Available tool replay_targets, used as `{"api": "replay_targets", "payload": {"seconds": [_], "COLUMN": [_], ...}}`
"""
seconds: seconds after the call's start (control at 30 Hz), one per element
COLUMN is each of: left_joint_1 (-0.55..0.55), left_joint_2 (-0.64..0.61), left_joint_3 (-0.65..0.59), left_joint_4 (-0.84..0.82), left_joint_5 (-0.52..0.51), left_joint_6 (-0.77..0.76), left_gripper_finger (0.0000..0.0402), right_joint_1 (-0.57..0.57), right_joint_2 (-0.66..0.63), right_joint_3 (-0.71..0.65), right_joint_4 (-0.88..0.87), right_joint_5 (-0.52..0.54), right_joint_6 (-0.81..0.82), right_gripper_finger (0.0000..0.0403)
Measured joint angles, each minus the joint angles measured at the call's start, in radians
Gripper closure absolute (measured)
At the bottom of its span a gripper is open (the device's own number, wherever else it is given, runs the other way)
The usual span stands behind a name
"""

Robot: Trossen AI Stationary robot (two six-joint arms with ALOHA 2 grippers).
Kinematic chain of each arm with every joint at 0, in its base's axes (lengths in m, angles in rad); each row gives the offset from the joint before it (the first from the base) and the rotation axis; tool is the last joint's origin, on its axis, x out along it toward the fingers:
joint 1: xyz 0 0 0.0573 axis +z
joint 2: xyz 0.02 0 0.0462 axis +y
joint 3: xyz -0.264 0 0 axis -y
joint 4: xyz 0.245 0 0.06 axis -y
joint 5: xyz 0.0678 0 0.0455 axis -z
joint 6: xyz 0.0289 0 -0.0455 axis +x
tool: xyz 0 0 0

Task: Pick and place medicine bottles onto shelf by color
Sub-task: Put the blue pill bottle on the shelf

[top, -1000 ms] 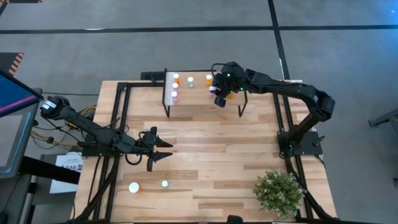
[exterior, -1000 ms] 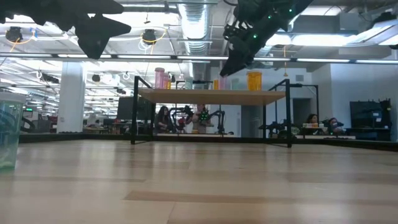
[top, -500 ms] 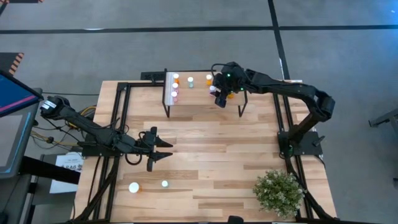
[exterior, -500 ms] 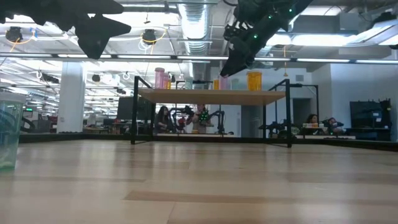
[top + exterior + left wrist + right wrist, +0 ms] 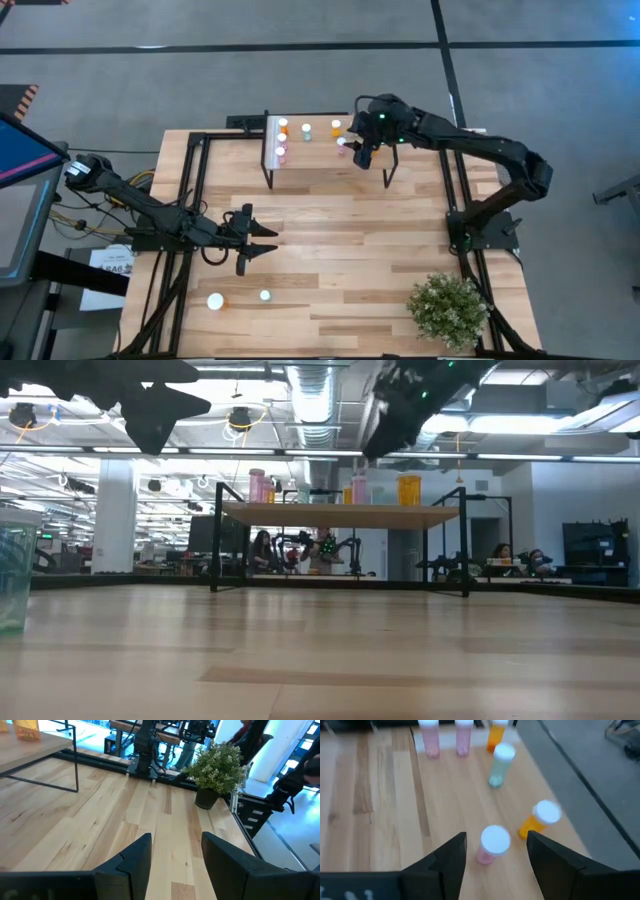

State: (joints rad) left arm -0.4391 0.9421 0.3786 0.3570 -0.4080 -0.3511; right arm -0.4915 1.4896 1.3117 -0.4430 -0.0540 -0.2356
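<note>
A pink bottle [image 5: 491, 845] stood free on the shelf [image 5: 320, 150], near an orange bottle [image 5: 540, 819]. The right gripper [image 5: 496, 851] hovered above it, fingers spread and empty. The left gripper [image 5: 262, 240] waited over the table [image 5: 340, 260], fingers parted.

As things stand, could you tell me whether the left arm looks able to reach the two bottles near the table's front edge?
Probably yes. The left hand hangs open above bare tabletop, and the two bottles stand upright nearby with nothing between. The right hand is away at the shelf.
</note>
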Motion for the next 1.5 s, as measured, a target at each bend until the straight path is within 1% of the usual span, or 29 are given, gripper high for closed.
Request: {"api": "replay_targets", "payload": {"seconds": [0.13, 0.27, 0.33, 0.47, 0.6, 0.73, 0.8, 0.87, 0.93, 1.03, 1.17, 1.33, 1.5], "left_joint_1": [0.000, 0.000, 0.000, 0.000, 0.000, 0.000, 0.000, 0.001, 0.001, 0.001, -0.001, -0.036, -0.094], "left_joint_2": [0.000, 0.000, 0.000, 0.000, 0.000, 0.000, 0.000, 0.001, 0.000, 0.001, 0.011, 0.061, 0.157], "left_joint_3": [0.000, 0.000, 0.000, 0.000, 0.000, 0.000, 0.005, 0.040, 0.101, 0.207, 0.334, 0.406, 0.442], "left_joint_4": [0.000, 0.000, 0.000, 0.000, 0.001, 0.002, -0.009, -0.057, -0.145, -0.347, -0.533, -0.599, -0.628], "left_joint_5": [0.000, 0.000, 0.001, 0.003, 0.003, 0.008, 0.029, 0.070, 0.108, 0.115, 0.116, 0.141, 0.142], "left_joint_6": [0.000, -0.001, -0.001, -0.002, -0.005, -0.025, -0.046, -0.054, -0.059, -0.061, -0.070, -0.071, -0.079], "left_gripper_finger": [0.0242, 0.0242, 0.0242, 0.0242, 0.0242, 0.0242, 0.0242, 0.0242, 0.0242, 0.0242, 0.0242, 0.0242, 0.0242], "right_joint_1": [0.015, 0.073, 0.117, 0.218, 0.347, 0.477, 0.535, 0.582, 0.621, 0.663, 0.683, 0.679, 0.680], "right_joint_2": [-0.078, -0.173, -0.214, -0.292, -0.352, -0.378, -0.373, -0.371, -0.366, -0.358, -0.335, -0.317, -0.305], "right_joint_3": [0.000, -0.033, -0.074, -0.196, -0.316, -0.405, -0.428, -0.441, -0.448, -0.453, -0.451, -0.453, -0.451], "right_joint_4": [0.000, 0.044, 0.086, 0.176, 0.303, 0.488, 0.564, 0.614, 0.664, 0.667, 0.685, 0.679, 0.693], "right_joint_5": [-0.003, -0.077, -0.087, -0.086, -0.077, -0.048, -0.031, -0.019, -0.016, 0.010, 0.013, 0.014, 0.015], "right_joint_6": [0.034, 0.051, 0.060, 0.100, 0.138, 0.158, 0.152, 0.133, 0.115, 0.099, 0.088, 0.096, 0.097], "right_gripper_finger": [0.0172, 0.0175, 0.0178, 0.0184, 0.0185, 0.0185, 0.0186, 0.0186, 0.0186, 0.0186, 0.0186, 0.0186, 0.0186]}}
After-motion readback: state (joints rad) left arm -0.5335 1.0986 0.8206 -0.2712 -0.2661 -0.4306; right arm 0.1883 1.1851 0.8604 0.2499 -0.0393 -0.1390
